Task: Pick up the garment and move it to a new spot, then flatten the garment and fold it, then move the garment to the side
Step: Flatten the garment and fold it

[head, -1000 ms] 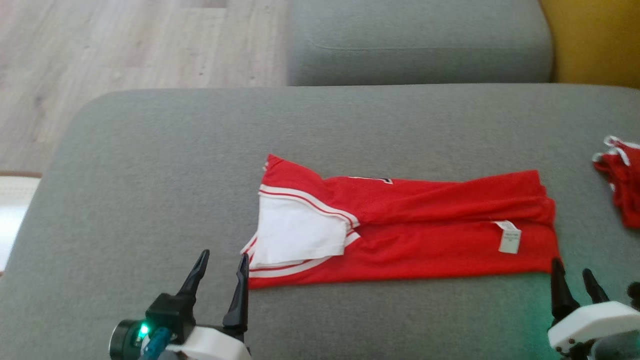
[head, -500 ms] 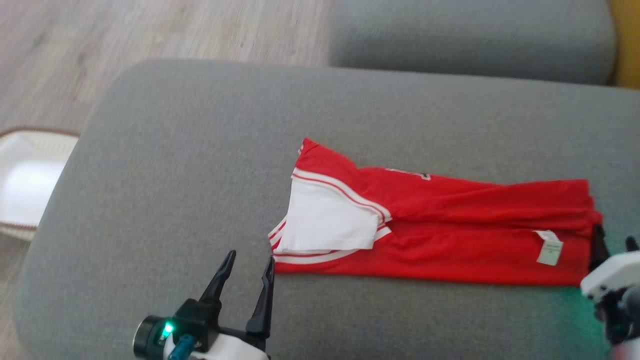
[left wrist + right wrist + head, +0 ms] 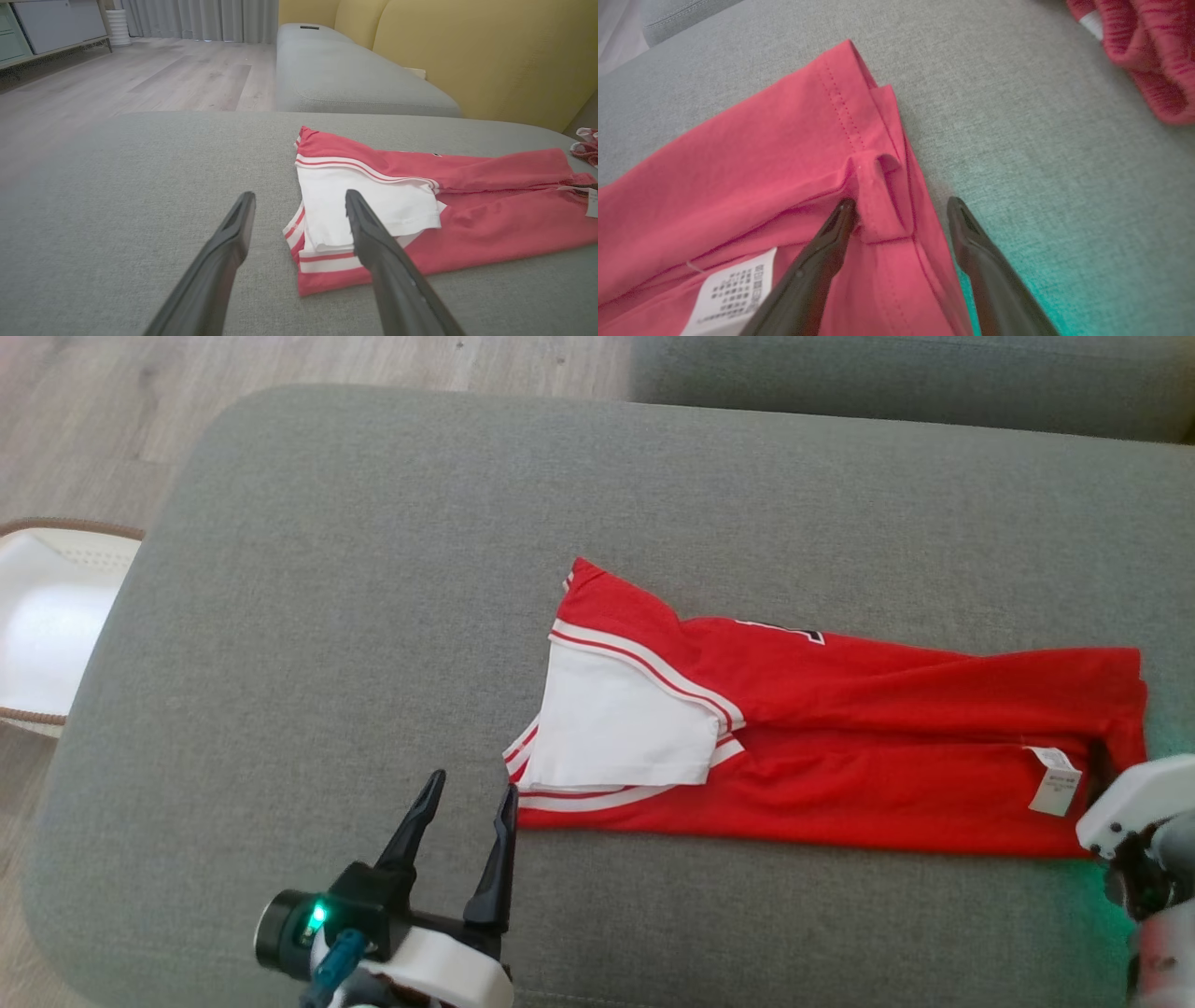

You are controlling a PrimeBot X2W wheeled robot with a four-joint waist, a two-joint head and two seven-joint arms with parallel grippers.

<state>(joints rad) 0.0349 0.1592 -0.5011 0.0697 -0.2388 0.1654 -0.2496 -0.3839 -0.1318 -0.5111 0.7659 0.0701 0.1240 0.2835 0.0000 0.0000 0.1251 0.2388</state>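
Observation:
The garment (image 3: 840, 747) is a red shirt with white, striped sleeves, lying folded into a long band across the grey cushion (image 3: 373, 569). My left gripper (image 3: 473, 784) is open just off its near left corner; in the left wrist view the gripper (image 3: 300, 195) points at the white sleeve end of the garment (image 3: 490, 219). My right gripper (image 3: 1111, 773) is at the shirt's right end. In the right wrist view it (image 3: 901, 202) stands open astride the hem of the garment (image 3: 761, 154), one finger over the cloth and one over the cushion.
A second crumpled red cloth (image 3: 1148, 46) lies on the cushion to the right of the shirt. A white basket (image 3: 47, 616) stands on the wooden floor at the left. Another grey cushion (image 3: 887, 383) and a yellow backrest (image 3: 467, 46) lie beyond.
The head camera has swung, shifting the whole picture. My right gripper has moved from below the shirt's near right corner up onto its right hem. The left gripper stays by the left corner.

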